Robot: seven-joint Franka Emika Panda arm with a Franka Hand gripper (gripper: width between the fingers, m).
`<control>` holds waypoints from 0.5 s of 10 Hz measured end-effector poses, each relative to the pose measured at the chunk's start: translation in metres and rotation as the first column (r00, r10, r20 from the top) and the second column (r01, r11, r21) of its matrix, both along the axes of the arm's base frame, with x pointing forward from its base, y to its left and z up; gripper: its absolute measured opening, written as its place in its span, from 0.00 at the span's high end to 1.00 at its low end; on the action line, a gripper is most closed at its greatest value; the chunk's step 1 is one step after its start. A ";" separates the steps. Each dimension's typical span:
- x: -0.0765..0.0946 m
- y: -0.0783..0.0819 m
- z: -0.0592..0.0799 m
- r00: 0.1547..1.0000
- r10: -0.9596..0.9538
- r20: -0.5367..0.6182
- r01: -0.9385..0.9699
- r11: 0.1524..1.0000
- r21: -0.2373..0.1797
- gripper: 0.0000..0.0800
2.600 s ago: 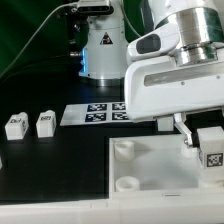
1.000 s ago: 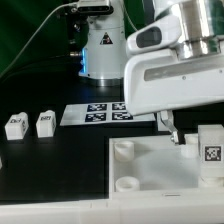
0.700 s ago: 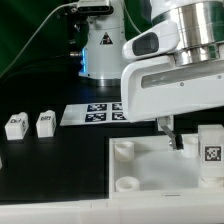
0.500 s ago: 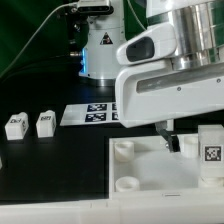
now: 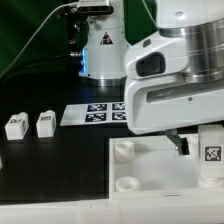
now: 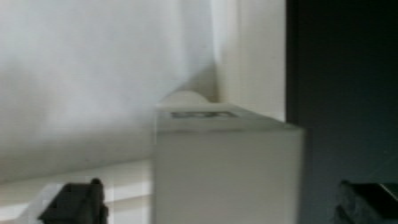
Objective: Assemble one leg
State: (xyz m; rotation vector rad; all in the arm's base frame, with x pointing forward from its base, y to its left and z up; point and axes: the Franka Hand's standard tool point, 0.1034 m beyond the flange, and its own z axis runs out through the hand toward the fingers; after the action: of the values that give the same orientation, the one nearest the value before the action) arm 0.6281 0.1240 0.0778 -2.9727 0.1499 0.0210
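Leg point(image 5: 212, 150) upright on white panel point(image 5: 150, 178), end effector point(image 6: 219, 204) fingers point(image 6: 73, 201) spread apart either side

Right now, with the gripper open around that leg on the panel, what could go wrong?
1. The open gripper straddles the upright leg; any sideways move from here could knock it over.
2. Neither view shows whether the leg is seated in a socket of the white panel; if loose, it may topple at a light touch.
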 end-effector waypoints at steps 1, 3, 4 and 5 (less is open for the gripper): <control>0.000 -0.001 0.000 1.000 0.000 0.000 0.000 1.000 0.000 0.19; 0.000 -0.002 0.000 1.000 -0.001 0.000 0.001 1.000 -0.001 0.50; 0.001 -0.006 0.000 1.000 -0.001 0.004 0.001 1.000 -0.008 0.50; 0.002 -0.008 0.000 1.000 -0.004 0.006 0.004 1.000 -0.010 0.62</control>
State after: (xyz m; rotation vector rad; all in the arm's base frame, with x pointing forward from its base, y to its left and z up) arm 0.6301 0.1155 0.0773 -2.9822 0.1560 0.0114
